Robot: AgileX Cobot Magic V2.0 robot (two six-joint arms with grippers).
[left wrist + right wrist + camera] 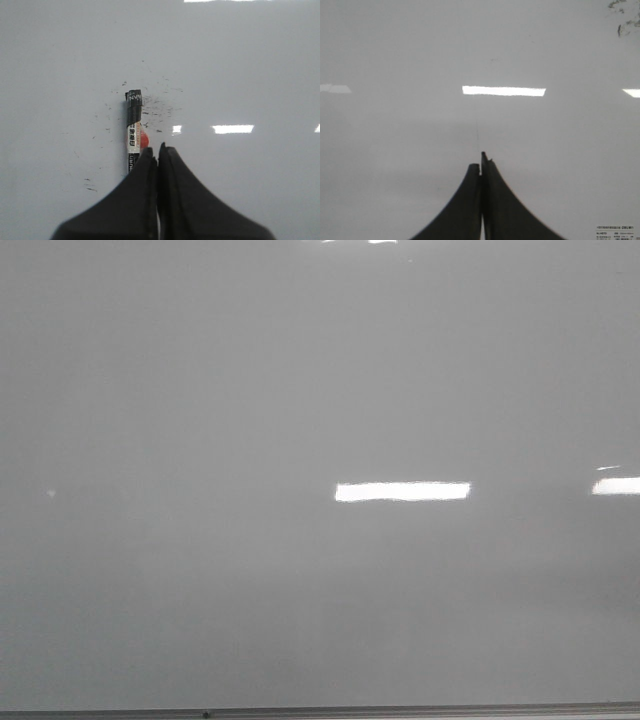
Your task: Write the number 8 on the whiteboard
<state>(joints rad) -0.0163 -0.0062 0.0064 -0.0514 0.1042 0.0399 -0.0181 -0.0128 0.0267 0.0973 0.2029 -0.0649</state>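
Blank whiteboard (200,390), no 8 drawn; left gripper (158,152) pinched together beside marker (133,127) lying on smudged board, not clearly holding it; right gripper (481,162) pressed together, empty.

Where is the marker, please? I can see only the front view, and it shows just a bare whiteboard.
Observer: The left wrist view shows the marker against the whiteboard, right beside the left fingers.
Operator: Thank you. Is it gripped?
Observer: Not between the tips. They are shut together, the marker sits to one side of them, and its near end is hidden behind one finger.
Operator: And the right arm?
Observer: The right fingers are shut too, with nothing between them.
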